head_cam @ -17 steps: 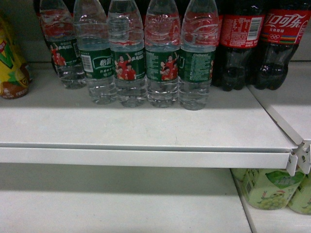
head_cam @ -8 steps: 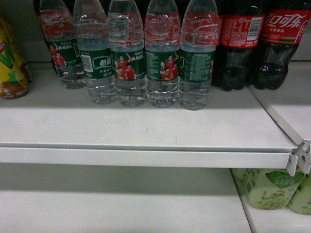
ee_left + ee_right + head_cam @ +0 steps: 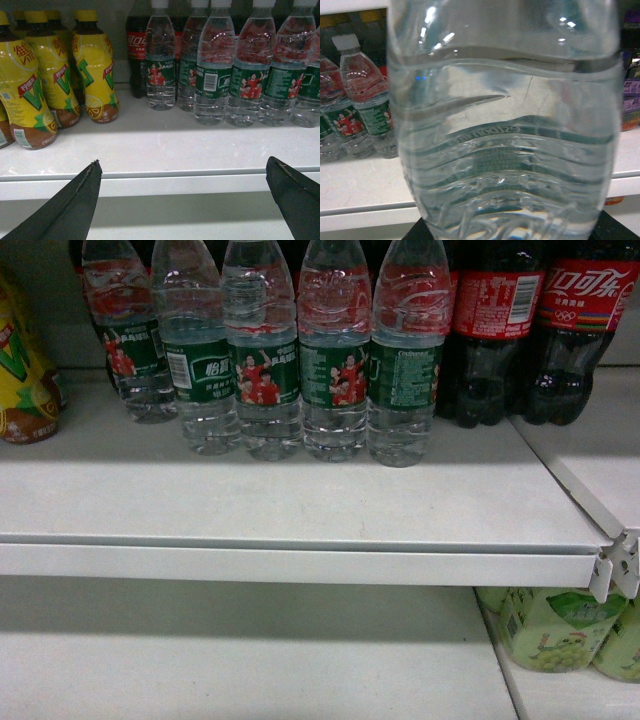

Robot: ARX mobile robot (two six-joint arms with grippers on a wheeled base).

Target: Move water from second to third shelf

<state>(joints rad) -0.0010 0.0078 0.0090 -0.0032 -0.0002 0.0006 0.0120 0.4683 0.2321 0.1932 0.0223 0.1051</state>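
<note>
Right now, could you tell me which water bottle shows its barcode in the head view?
The second bottle from the left; the others' labels show red figures or fine print.

Head view: row of water bottles (image 3: 265, 360) on upper shelf (image 3: 300, 505), w/ cola bottles (image 3: 540, 330) just right of them & a tea bottle (image 3: 25, 370) at far left. Lower shelf (image 3: 240, 660) sits beneath; juice bottles (image 3: 555, 625) on it at far right.

Left wrist view: left gripper (image 3: 185, 200) in front of & below shelf edge, fingers wide apart; tea bottles left, water right, one cola bottle behind betw. them.

Right wrist view: one water bottle (image 3: 505, 130) right against the cam, betw. right gripper (image 3: 507, 232) fingers at bottom edge; more water bottles behind, at left.
</note>
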